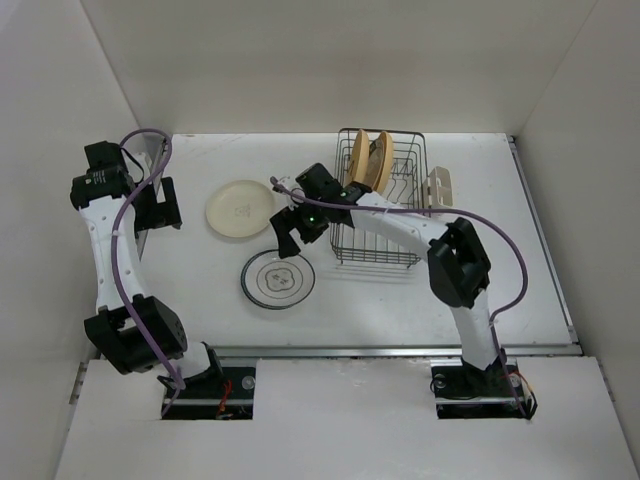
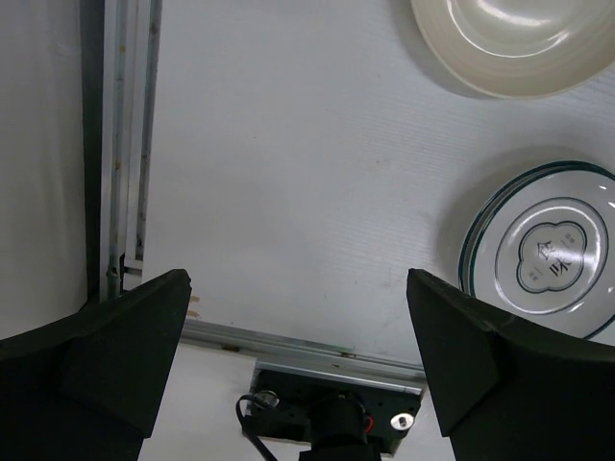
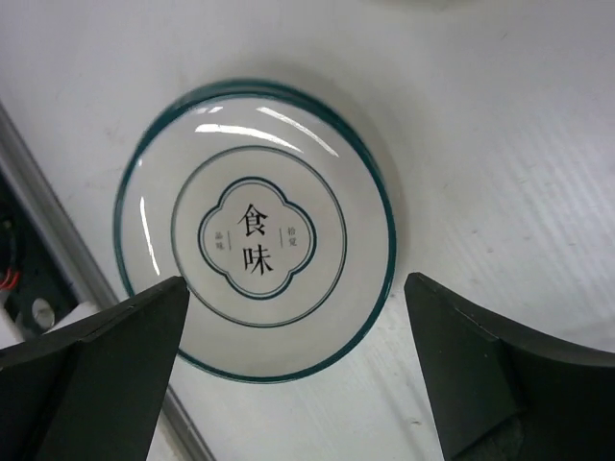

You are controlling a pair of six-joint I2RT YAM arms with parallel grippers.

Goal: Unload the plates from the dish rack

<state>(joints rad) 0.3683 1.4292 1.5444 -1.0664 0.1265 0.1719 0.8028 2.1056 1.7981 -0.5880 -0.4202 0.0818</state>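
Observation:
The dark wire dish rack (image 1: 392, 235) stands at the back right. An orange-yellow plate (image 1: 358, 160) stands upright in it, with a paler plate (image 1: 383, 166) beside it. A cream plate (image 1: 240, 208) lies flat on the table left of the rack. In front of it lies a white plate with thin dark rings and a centre motif (image 1: 278, 279) (image 3: 255, 240). My right gripper (image 1: 290, 232) (image 3: 296, 283) hangs open just above this plate, holding nothing. My left gripper (image 1: 160, 205) (image 2: 298, 279) is open and empty over the table's left side. Its view shows both flat plates, cream (image 2: 519, 43) and ringed (image 2: 553, 254).
A small cream plastic holder (image 1: 438, 188) is clipped to the rack's right side. White walls enclose the table on three sides. A metal rail (image 1: 400, 350) runs along the near edge, and another (image 2: 120, 144) along the left edge.

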